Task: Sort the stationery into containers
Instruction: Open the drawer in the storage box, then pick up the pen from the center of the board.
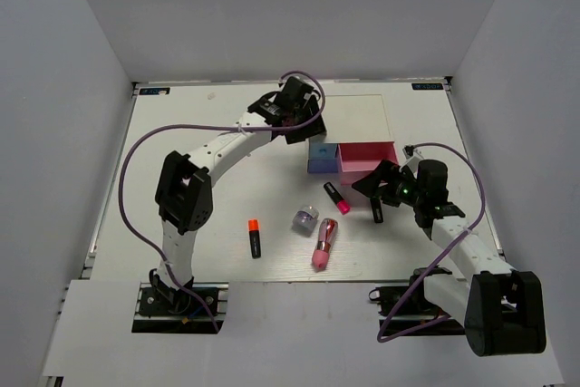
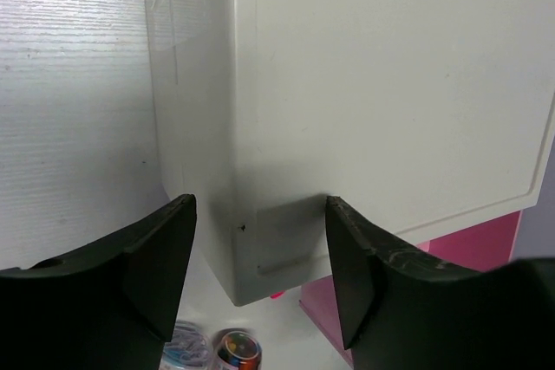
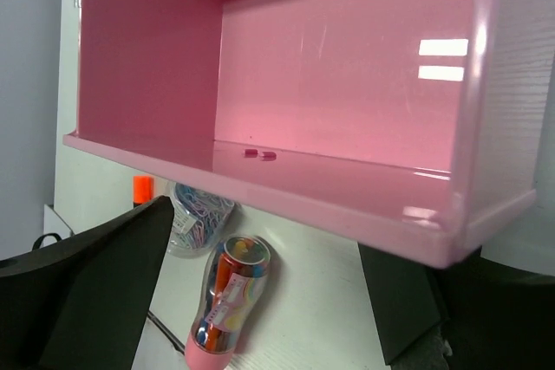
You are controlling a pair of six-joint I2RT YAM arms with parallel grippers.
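Right gripper (image 1: pixel 382 184) wide open, empty, centre-right by pink drawer (image 1: pixel 367 157). Left gripper (image 1: pixel 299 124) parted, empty, upper centre at cabinet (image 1: pixel 353 115). Dark marker (image 1: pixel 377 213) seemingly beneath right fingers: blind descent may knock it away.

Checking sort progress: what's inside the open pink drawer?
Open pink plastic drawer: no stationery visible inside, only two tiny pink specks on the inside of the near wall. Its near wall hides none of the floor behind it from the right wrist camera.

The left arm (image 1: pixel 204 165) stretches toward the table's (image 1: pixel 417 124) far edge, the right arm (image 1: pixel 453 242) bends near its right edge; left gripper (image 2: pixel 260 205) and right gripper (image 3: pixel 269 231) gape (fingers apart on both).
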